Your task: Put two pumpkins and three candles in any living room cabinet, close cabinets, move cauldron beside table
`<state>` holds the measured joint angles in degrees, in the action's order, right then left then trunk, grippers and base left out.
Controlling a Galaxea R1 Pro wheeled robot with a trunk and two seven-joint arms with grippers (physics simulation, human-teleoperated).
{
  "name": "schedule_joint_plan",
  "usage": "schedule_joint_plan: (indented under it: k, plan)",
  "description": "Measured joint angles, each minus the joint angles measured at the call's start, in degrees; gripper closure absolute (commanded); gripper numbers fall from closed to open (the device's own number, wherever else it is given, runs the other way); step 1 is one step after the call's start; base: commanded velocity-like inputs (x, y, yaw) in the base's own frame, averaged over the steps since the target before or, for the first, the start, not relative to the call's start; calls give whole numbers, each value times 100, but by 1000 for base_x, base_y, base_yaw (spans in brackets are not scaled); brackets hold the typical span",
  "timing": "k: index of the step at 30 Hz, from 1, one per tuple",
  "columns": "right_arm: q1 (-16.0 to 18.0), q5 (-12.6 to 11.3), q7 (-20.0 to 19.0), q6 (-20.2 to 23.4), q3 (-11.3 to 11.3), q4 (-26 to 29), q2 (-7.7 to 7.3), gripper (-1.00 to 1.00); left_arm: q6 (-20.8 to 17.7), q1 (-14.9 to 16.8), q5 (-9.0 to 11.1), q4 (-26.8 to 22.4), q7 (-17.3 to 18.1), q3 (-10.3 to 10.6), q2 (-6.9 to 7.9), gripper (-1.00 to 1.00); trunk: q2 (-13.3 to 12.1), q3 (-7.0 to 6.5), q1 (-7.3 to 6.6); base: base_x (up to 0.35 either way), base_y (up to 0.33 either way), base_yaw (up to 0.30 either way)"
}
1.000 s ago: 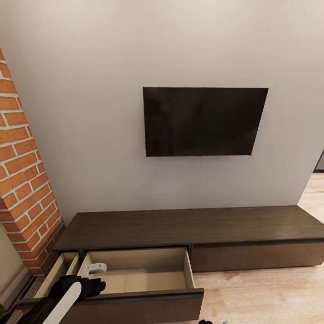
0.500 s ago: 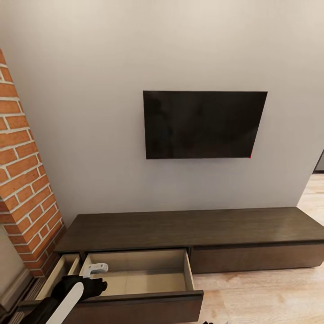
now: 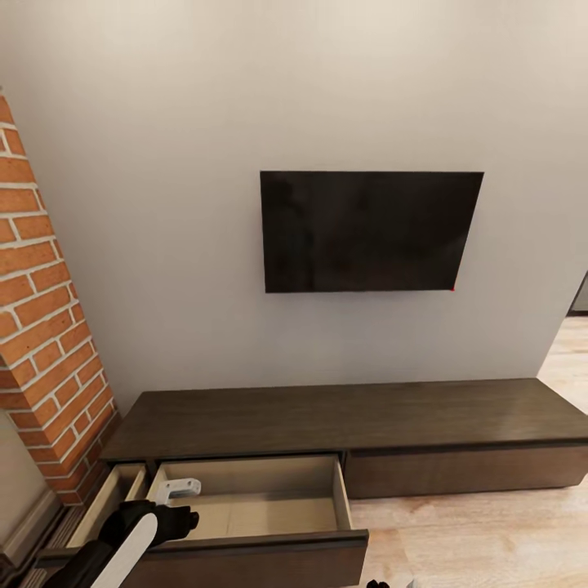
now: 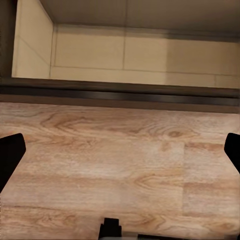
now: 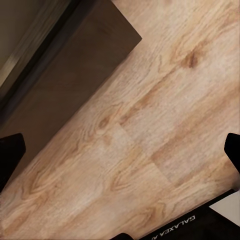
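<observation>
Behind the long low cabinet [image 3: 343, 425] a plain wall is carrying a dark television [image 3: 369, 230], with a brick pillar [image 3: 45, 327] at the far left. One cabinet drawer [image 3: 253, 510] is standing pulled out at the near left with nothing showing inside, and the left tool [image 3: 173, 490] is hovering over its left end, spread wide and holding nothing; the right tool [image 5: 120, 155] is likewise gaping over bare wood floor [image 5: 150, 150]. For a clean step, judge the drawer as ready to receive items and keep it open until every pumpkin and candle is loaded.

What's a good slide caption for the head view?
Left gripper hangs over the open, empty drawer of the long dark cabinet, beneath a wall-mounted TV.
</observation>
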<state>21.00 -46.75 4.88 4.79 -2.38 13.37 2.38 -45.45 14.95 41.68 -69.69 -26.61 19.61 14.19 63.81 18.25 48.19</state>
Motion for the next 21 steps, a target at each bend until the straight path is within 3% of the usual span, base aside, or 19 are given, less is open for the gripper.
schedule_joint_plan:
  k: [21]
  plan:
    - [0, 0, -35, -67, 0, 9, 0, -100, -4, -6, -45, 6, 4, 20, -1, -100, -843, -378, -462, 0, 0, 0]
